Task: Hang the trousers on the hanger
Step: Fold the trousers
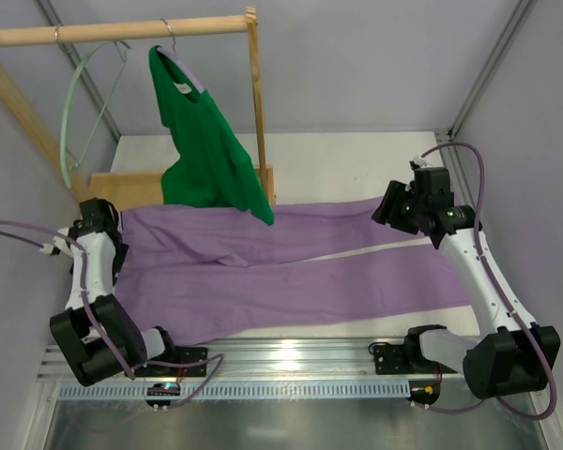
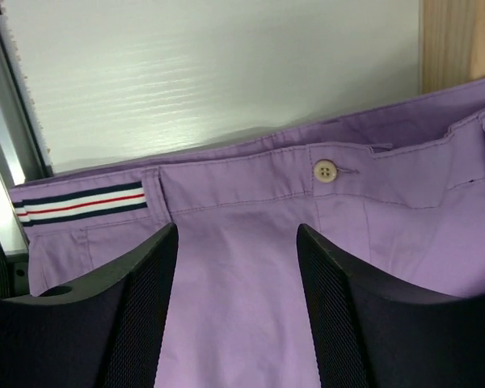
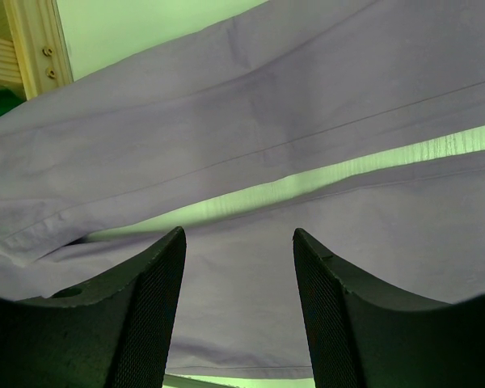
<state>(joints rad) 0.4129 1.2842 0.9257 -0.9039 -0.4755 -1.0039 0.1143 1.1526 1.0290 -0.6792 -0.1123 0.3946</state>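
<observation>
- While the lilac trousers (image 1: 291, 272) lie spread flat across the white bench (image 1: 357, 155), with the waistband at the left and both legs running right, the mint-green hanger (image 1: 65, 141) hangs from the wooden rail (image 1: 122, 33) at the back left, well apart from them.
- The left claw (image 2: 237, 234) is released. Its fingers stand apart over the fabric just below the waistband, and nothing is pinched between them.
- A cream button (image 2: 325, 170) sits on the waistband beyond the right-hand finger, and a navy, white and red striped tab (image 2: 85, 202) lies beyond the other.
- The right claw (image 3: 238, 238) is also released, its fingers spread above the trouser legs near their far right end. A thin strip of bench shows between the two legs.
- Neither claw touches the cloth.
- A bright green top (image 1: 206, 141) hangs from the same rail on a metal-hooked hanger, and in the overhead view its lower corner overlaps the trousers' far edge.
</observation>
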